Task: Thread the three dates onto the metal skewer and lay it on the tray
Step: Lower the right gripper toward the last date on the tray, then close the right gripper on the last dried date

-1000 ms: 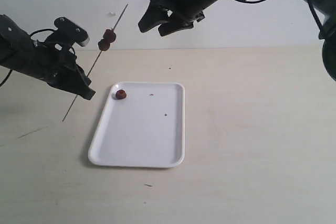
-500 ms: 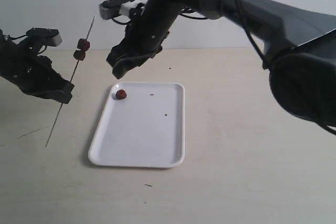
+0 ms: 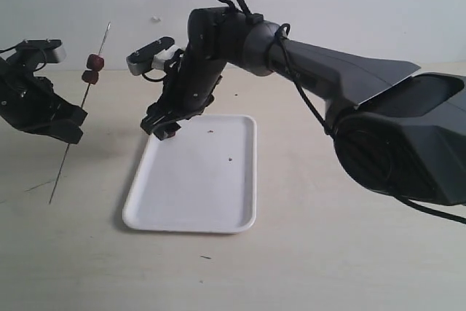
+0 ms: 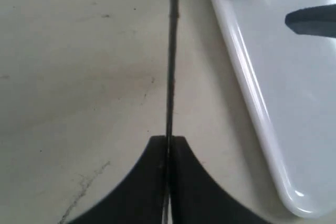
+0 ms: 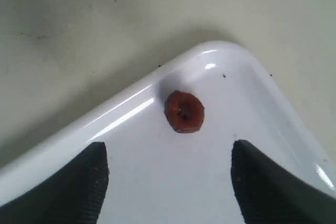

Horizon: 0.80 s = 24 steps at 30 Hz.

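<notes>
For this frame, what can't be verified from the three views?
- Exterior view: the loose date is hidden behind the right gripper.
- Left wrist view: the two threaded dates lie beyond the frame edge; only the skewer shows.
- Right wrist view: finger bases cut off.

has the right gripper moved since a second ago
Yes. The right gripper has come down and leftward from above the far table edge to the tray's far-left corner, open over the loose date.

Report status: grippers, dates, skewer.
Left gripper shut on skewer, two dates threaded. Right gripper open above third date in tray corner. Nothing in the way.
</notes>
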{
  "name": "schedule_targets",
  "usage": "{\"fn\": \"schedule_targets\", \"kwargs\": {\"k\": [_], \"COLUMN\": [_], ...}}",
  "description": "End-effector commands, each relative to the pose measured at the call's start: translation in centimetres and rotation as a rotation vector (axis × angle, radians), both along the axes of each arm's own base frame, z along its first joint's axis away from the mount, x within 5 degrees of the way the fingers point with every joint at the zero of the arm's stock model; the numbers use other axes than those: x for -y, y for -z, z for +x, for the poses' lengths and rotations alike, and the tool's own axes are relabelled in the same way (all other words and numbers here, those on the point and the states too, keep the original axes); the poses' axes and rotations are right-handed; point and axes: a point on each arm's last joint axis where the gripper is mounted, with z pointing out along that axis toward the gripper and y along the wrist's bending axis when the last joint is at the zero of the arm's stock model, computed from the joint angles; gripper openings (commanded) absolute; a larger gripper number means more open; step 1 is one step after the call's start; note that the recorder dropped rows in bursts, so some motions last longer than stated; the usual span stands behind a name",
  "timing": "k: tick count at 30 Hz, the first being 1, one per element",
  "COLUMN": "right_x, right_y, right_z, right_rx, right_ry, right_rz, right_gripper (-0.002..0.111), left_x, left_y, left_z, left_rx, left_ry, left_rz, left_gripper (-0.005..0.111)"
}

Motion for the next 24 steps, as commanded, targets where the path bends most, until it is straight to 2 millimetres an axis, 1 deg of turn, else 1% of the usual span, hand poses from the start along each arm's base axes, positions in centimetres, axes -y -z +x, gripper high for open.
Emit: {"fn": "schedule_targets", "kwargs": {"k": [1, 4, 7, 13, 19, 24], "right_x": [-0.1, -0.3, -0.4, -0.5, -0.5, -0.5], "right_y": [0.8, 0.9, 0.8, 0.8, 2.0, 3.7], "right_z": [0.7, 1.0, 1.4, 1.4, 1.4, 1.5], "right_rx": [0.054, 0.081, 0.112, 0.117, 0.079, 0.053], "right_ry": [0.024, 0.043, 0.077, 0.08, 0.122, 0.152], "right_rz": [0.022, 0.057, 0.087, 0.096, 0.104, 0.107], "right_gripper": [0.063, 0.06, 0.06, 0.059, 0.059, 0.059], "left_x": [-0.2, -0.2, -0.2, -0.2, -0.2, -0.2], "left_y": [-0.4, -0.4, -0.4, -0.4, -0.4, -0.4], "left_z": [0.3, 0.3, 0.3, 0.3, 0.3, 0.3], "left_rx": [0.021, 0.021, 0.024, 0.024, 0.024, 0.023], "left_ry": [-0.02, -0.02, -0.021, -0.021, -0.021, -0.025], "left_rz": [-0.001, -0.001, 0.0, 0.0, 0.0, -0.004], "left_gripper": [0.0, 0.0, 0.0, 0.0, 0.0, 0.0]}}
